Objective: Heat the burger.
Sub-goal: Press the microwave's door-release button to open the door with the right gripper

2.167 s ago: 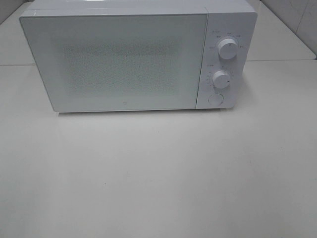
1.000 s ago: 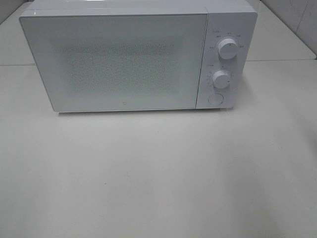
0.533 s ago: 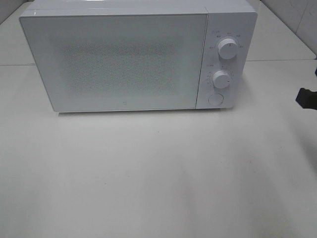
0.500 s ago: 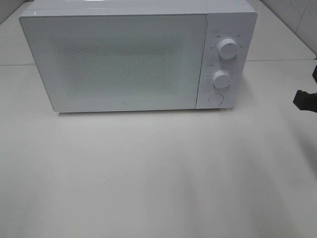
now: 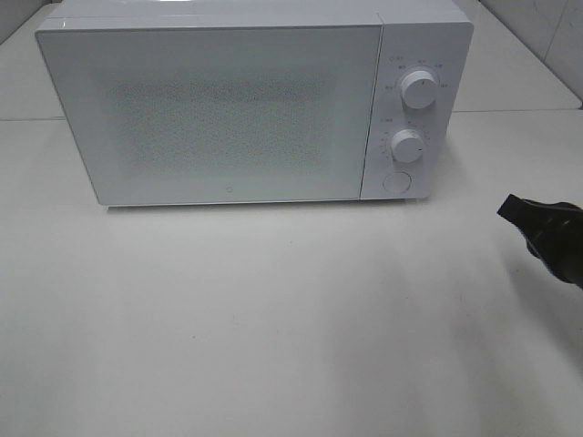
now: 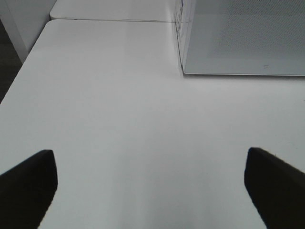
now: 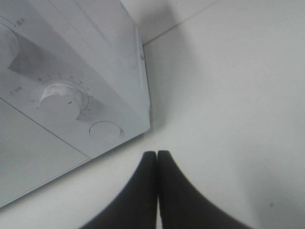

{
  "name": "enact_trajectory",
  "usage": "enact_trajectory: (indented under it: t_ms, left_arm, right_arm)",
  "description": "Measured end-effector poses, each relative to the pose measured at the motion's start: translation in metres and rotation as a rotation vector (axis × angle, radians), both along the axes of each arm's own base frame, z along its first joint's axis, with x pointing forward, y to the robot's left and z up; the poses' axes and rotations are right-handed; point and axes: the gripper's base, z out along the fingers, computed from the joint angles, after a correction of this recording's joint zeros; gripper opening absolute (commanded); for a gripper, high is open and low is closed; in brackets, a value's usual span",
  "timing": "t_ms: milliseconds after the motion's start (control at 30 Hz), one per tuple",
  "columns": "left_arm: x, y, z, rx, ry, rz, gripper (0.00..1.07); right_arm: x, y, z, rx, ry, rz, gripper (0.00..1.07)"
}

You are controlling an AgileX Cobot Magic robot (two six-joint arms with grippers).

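Note:
No burger shows in any view. A white microwave (image 5: 246, 105) stands at the back of the table with its door closed. Its control panel carries two knobs (image 5: 418, 89) (image 5: 407, 146) and a round button (image 5: 395, 181). My right gripper (image 5: 510, 208) comes in from the right edge, shut with nothing in it, its tip to the right of the panel and a little in front of it. The right wrist view shows the shut gripper (image 7: 157, 155) close to the round button (image 7: 105, 130) and the lower knob (image 7: 59, 99). My left gripper (image 6: 150, 164) is open over bare table, left of the microwave's front corner (image 6: 183, 71).
The white table (image 5: 273, 319) stretches in front of the microwave. Its left edge (image 6: 14, 81) shows in the left wrist view. A tiled wall (image 5: 547, 36) rises at the back right.
My right gripper has come further into the overhead view from the right edge, moving left and a little toward the front. The microwave has not changed.

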Motion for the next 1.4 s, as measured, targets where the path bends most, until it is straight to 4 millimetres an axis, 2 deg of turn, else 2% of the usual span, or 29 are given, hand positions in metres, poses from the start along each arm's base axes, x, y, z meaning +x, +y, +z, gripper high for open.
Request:
enact_trajectory:
  t_ms: [67, 233, 300, 333, 367, 433, 533, 833, 1033, 1400]
  left_arm:
    - [0.000, 0.000, 0.000, 0.000, 0.000, 0.000, 1.00]
    - [0.000, 0.000, 0.000, 0.000, 0.000, 0.000, 1.00]
    - [0.000, 0.000, 0.000, 0.000, 0.000, 0.000, 1.00]
    - [0.000, 0.000, 0.000, 0.000, 0.000, 0.000, 1.00]
    - [0.000, 0.000, 0.000, 0.000, 0.000, 0.000, 1.00]
    - [0.000, 0.000, 0.000, 0.000, 0.000, 0.000, 1.00]
    - [0.000, 0.000, 0.000, 0.000, 0.000, 0.000, 1.00]
    - [0.000, 0.000, 0.000, 0.000, 0.000, 0.000, 1.00]
    - [0.000, 0.000, 0.000, 0.000, 0.000, 0.000, 1.00]
    - [0.000, 0.000, 0.000, 0.000, 0.000, 0.000, 1.00]
  right_arm:
    - [-0.001, 0.007, -0.002, 0.102, 0.030, -0.028, 0.00]
    - [0.000, 0.014, -0.001, 0.183, 0.033, -0.052, 0.01]
    - [0.003, 0.019, 0.001, 0.242, 0.031, -0.062, 0.00]
    - [0.007, 0.022, 0.003, 0.336, 0.036, -0.086, 0.00]
    - [0.007, 0.022, 0.003, 0.336, 0.036, -0.086, 0.00]
    - [0.014, 0.029, 0.007, 0.473, 0.035, -0.123, 0.00]
    - [0.021, 0.034, 0.010, 0.559, 0.036, -0.156, 0.00]
    - [0.039, 0.043, 0.010, 0.658, 0.099, -0.231, 0.00]
    - [0.051, 0.051, -0.008, 0.740, 0.178, -0.286, 0.00]
    - [0.073, 0.066, -0.021, 0.765, 0.226, -0.288, 0.00]
